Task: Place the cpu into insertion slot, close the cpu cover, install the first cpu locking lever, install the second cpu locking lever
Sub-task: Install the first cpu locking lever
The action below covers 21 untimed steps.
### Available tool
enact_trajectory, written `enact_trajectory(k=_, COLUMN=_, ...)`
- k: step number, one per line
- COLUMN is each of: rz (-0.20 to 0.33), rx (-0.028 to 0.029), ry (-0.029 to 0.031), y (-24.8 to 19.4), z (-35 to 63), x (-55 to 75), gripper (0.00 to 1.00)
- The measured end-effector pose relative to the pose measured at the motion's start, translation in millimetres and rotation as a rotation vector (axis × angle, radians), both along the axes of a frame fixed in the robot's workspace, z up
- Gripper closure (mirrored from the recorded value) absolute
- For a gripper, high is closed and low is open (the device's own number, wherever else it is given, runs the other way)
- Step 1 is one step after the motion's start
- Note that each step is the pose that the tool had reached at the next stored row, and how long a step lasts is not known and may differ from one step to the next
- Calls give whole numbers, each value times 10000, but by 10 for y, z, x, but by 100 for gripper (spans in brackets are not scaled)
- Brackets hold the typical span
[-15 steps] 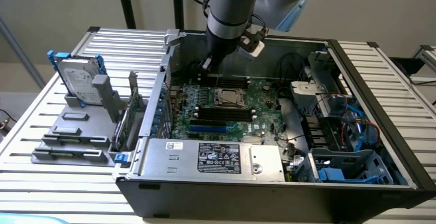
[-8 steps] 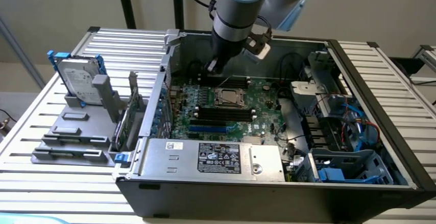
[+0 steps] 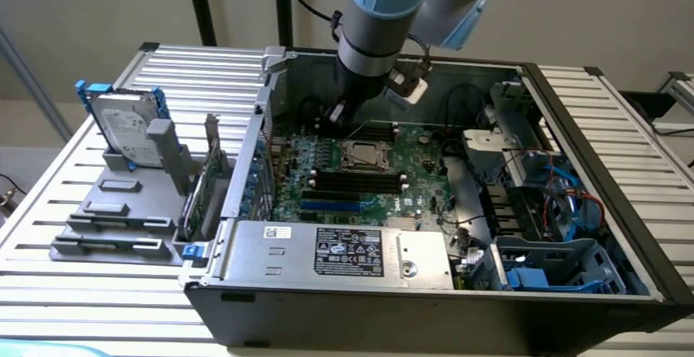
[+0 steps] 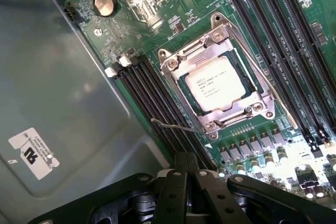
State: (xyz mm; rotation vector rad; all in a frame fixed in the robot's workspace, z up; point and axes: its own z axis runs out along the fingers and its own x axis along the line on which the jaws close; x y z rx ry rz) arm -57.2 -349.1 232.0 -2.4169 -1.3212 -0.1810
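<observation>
**Gripper.** In the wrist view the gripper (image 4: 189, 158) is seen with its two black fingers (image 4: 176, 184) brought fully together. Nothing is held between them. The gripper is positioned above the memory slots (image 4: 157, 106) that run just beside the socket, and no part is touched.

**Task parts.** The cpu (image 4: 212, 83) is seated flat in the insertion slot (image 4: 183, 81) on the green motherboard (image 4: 157, 30). The cpu cover (image 4: 231, 113) is lowered over it, so that the silver frame lies around the chip and the printed top face is left exposed. A thin wire lever (image 4: 173, 126) projects from the socket corner nearest the gripper and stands raised over the memory slots. It is not latched.

**Surroundings.** In the exterior view the arm (image 3: 375, 23) is lowered into the open computer case (image 3: 434, 308), which lies on a slatted table (image 3: 65, 211).
</observation>
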Motion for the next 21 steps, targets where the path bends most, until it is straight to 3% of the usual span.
enact_trajectory(k=14, rz=-8, rx=-9, ry=-29, y=2, z=-254, x=-20, gripper=89)
enact_trajectory(k=21, rz=-15, rx=-14, ry=-28, y=24, z=-303, x=-19, gripper=89)
